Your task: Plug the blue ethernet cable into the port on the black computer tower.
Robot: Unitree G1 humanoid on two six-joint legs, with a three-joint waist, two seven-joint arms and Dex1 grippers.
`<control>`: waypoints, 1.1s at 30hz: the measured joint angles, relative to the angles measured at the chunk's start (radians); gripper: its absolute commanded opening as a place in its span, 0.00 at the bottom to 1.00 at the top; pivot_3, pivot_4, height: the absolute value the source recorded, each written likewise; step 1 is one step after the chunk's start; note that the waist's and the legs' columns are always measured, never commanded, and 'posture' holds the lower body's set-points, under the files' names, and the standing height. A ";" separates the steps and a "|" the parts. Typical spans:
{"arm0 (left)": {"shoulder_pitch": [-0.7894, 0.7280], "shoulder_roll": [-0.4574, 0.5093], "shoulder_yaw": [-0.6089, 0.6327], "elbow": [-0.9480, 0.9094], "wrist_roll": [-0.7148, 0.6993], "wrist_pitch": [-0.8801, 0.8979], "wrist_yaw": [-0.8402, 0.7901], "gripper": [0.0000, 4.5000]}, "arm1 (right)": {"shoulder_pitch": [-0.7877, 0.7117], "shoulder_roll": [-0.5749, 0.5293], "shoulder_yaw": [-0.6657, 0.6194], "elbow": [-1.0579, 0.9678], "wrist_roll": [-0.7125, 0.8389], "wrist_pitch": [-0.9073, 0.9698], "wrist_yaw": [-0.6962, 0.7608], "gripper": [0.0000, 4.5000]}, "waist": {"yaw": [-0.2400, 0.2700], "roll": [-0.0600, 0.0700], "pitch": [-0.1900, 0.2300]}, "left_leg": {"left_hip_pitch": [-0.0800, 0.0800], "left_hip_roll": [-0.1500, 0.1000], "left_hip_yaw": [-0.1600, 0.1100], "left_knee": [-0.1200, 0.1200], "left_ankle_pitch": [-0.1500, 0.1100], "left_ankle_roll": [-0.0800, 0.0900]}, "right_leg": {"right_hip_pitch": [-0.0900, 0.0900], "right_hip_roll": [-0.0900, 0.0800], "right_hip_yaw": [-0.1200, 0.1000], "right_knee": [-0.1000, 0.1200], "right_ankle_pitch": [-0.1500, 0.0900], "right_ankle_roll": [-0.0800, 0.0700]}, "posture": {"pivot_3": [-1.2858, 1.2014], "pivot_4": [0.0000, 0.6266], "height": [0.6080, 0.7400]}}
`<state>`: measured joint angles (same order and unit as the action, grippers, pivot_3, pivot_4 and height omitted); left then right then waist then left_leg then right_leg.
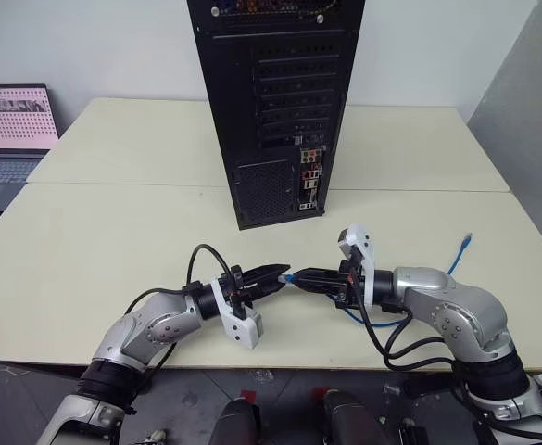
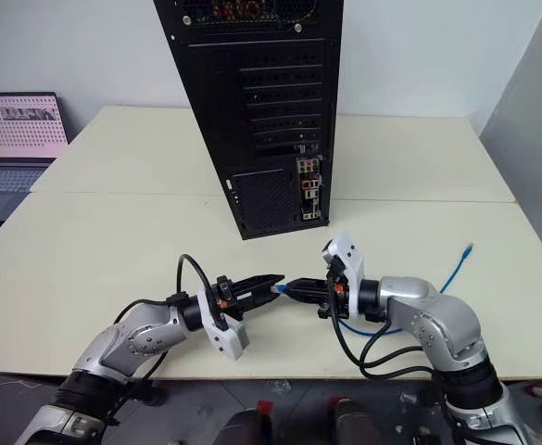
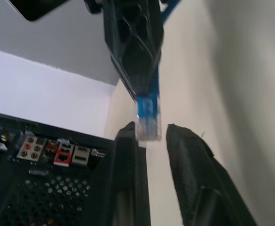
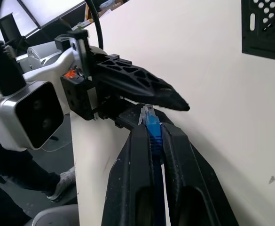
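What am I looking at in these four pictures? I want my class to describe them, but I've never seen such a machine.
It is a two-armed robot at a pale table. Two pictures come from cameras in its head, two from cameras on its wrists. On the table stands a black computer tower, its back with the ports facing the robot. The right gripper is shut on the blue ethernet cable, just behind its plug. The left gripper has its fingers parted around that plug. A laptop sits at the far left.

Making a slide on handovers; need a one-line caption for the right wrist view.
Right gripper shut on the blue ethernet cable, plug just released by the left gripper's open fingers.
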<state>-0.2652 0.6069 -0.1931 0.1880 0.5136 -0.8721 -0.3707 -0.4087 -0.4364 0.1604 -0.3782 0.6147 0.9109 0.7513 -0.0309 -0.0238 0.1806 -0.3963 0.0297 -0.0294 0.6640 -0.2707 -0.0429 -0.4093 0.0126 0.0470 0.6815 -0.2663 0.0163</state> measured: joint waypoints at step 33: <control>0.013 -0.155 0.219 -0.574 -0.713 1.354 -0.103 0.95 | -0.135 0.486 -0.024 0.187 -0.510 -0.279 -0.788 0.00 | -0.001 0.000 0.000 | -0.002 0.000 -0.002 0.000 0.000 -0.001 | -0.001 0.000 -0.001 0.000 0.000 0.000 | 0.52 0.24 1.00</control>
<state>-0.2518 0.4523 0.0255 -0.3858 -0.1998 0.4817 -0.4739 -0.5433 0.0493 0.1362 -0.1915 0.1051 0.6323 -0.0365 -0.0319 -0.0238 0.1806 -0.3979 0.0296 -0.0318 0.6641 -0.2703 -0.0438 -0.4101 0.0121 0.0463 0.6815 -0.2663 0.0160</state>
